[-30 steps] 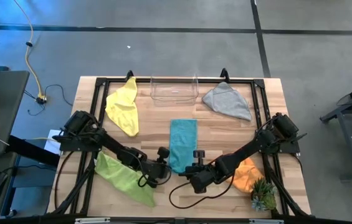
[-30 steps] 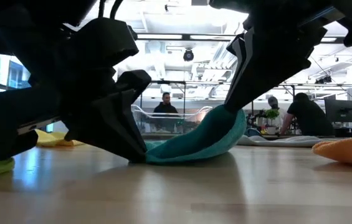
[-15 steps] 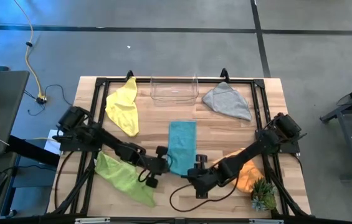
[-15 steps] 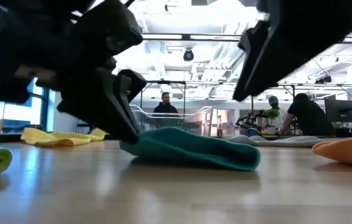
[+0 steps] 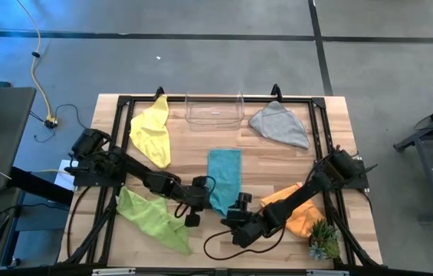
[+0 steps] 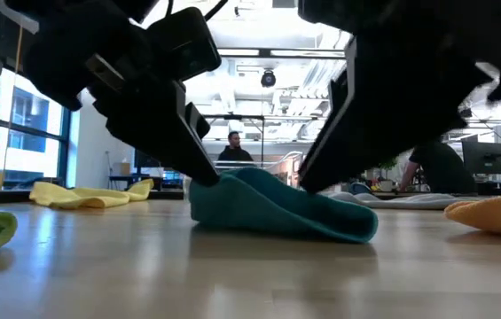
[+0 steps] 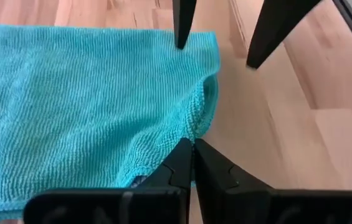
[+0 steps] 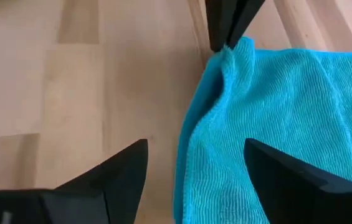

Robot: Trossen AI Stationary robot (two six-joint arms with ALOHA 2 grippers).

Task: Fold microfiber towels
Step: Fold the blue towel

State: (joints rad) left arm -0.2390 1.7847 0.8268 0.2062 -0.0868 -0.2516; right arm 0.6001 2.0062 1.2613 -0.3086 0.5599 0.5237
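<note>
My left gripper (image 7: 192, 144) pinches the near-left corner of the teal towel (image 5: 224, 179) at mid-table, while my right gripper (image 8: 194, 163) hangs spread over its near edge, bare wood around both.

No text, label, brand, number or sign can be read anywhere in these views: the towels, the table, the arms and the room behind show no legible writing
</note>
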